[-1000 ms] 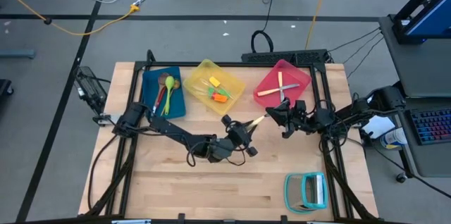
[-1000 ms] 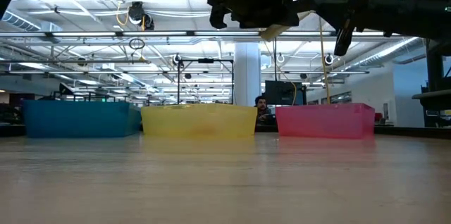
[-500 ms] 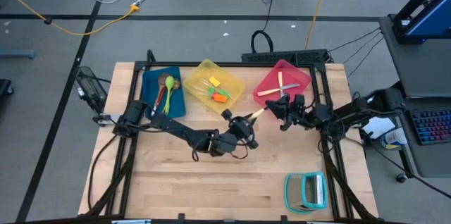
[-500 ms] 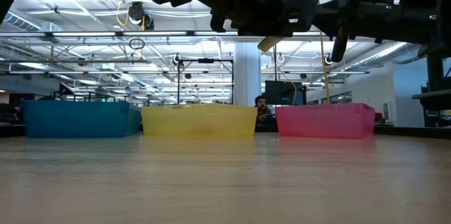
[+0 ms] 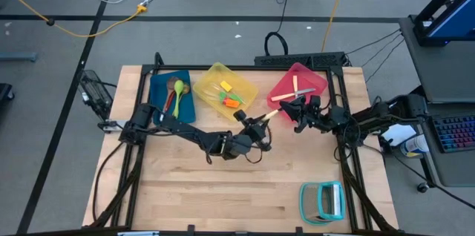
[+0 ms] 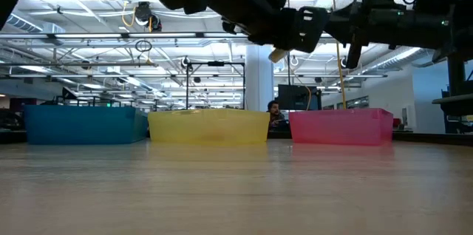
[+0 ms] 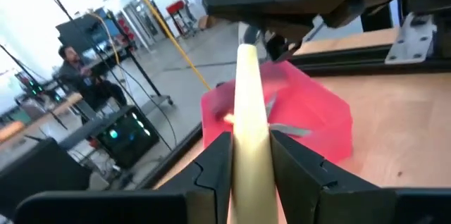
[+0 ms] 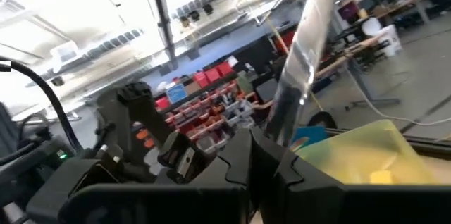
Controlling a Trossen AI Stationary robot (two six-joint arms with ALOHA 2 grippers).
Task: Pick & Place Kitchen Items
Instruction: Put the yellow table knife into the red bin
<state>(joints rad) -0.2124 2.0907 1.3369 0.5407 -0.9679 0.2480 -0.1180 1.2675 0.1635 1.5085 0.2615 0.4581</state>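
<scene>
My left gripper (image 5: 260,125) is shut on a cream-handled utensil (image 5: 271,115), carried above the table just short of the pink bin (image 5: 318,75). My right gripper (image 5: 300,110) hovers at that bin's near rim, shut on a thin shiny metal utensil (image 8: 303,48). In the left wrist view the right gripper (image 7: 282,13) hangs just beyond the cream handle's free end (image 7: 246,51). I cannot tell whether the metal strip and the cream handle are one piece. Cutlery lies crossed in the pink bin. My left gripper pinches the cream handle (image 7: 248,136) between its two fingers (image 7: 215,157). The handle lies along the fingers and sticks out past their tips toward the pink bin. The fingers come about level from the table's left. The utensil is lifted clear of the table. My right gripper holds the thin metal strip (image 8: 285,122) between its shut fingers (image 8: 243,157). The strip runs out past the fingertips, slanting upward, clear of the table. Which part of the utensil this is cannot be told.
A yellow bin (image 5: 216,71) with small coloured spatulas and a blue bin (image 5: 157,102) with spoons stand along the far edge beside the pink one. A teal-framed rack (image 5: 323,200) lies at the near right corner. Bare wood fills the near half.
Both grippers have moved toward the table's far edge, closer to the pink bin. My left gripper has rolled a little and carried the cream-handled utensil along, still clear of the table. Neither gripper has let go.
</scene>
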